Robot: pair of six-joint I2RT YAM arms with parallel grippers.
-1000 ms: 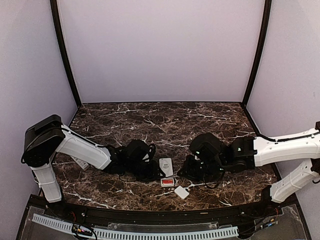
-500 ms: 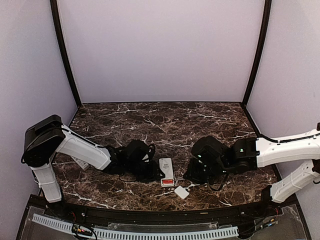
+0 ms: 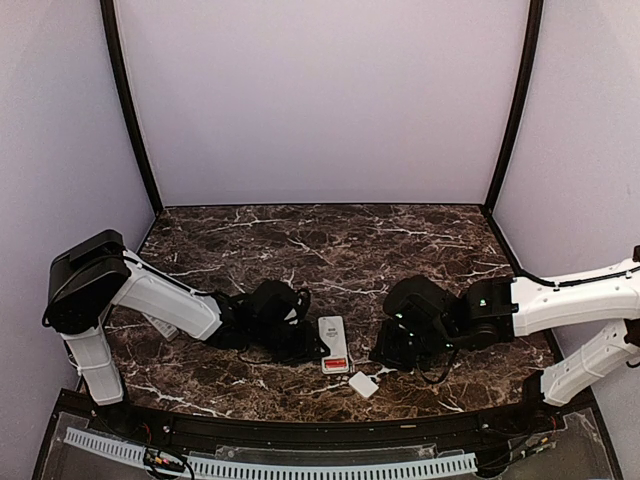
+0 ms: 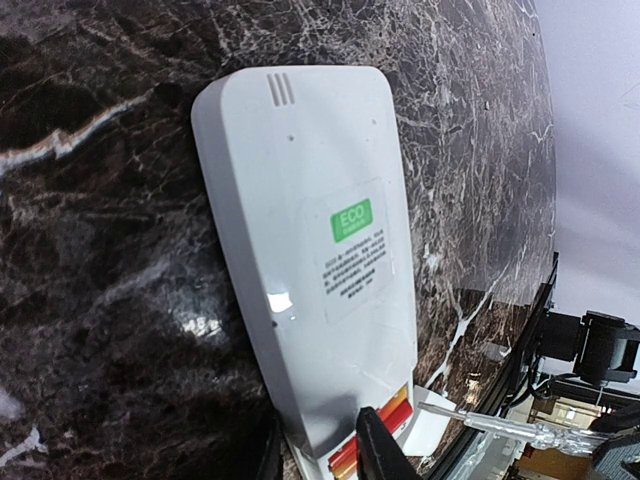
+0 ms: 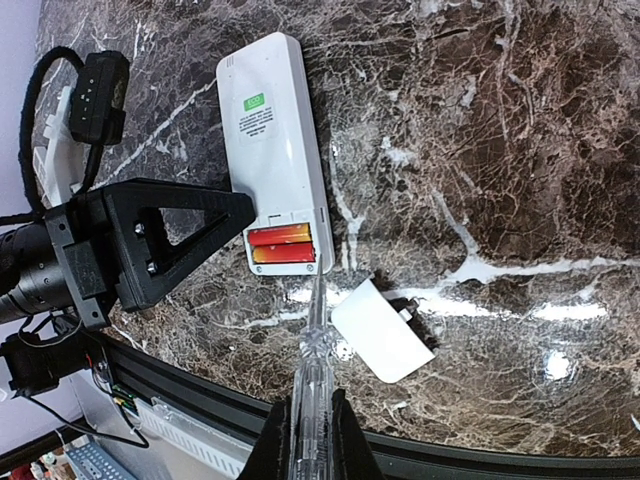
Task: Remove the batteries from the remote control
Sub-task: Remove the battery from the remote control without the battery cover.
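Tool (image 5: 308,370) pulled back (slightly), batteries (image 5: 283,247) seated

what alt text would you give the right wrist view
A white remote lies face down on a dark marble table, its open end showing two red batteries. The right pincer holds a clear tool, tip beside them; a white cover lies nearby.

The remote control (image 3: 332,340) lies on the table (image 3: 330,250) with the batteries (image 5: 283,247) side by side in its near end. A cover (image 3: 363,384) lies just off its near right corner. The left gripper (image 3: 312,348) sits at its left and the right gripper (image 5: 308,405) to its right. A slim tool (image 5: 312,335) has its tip just beside its near end.
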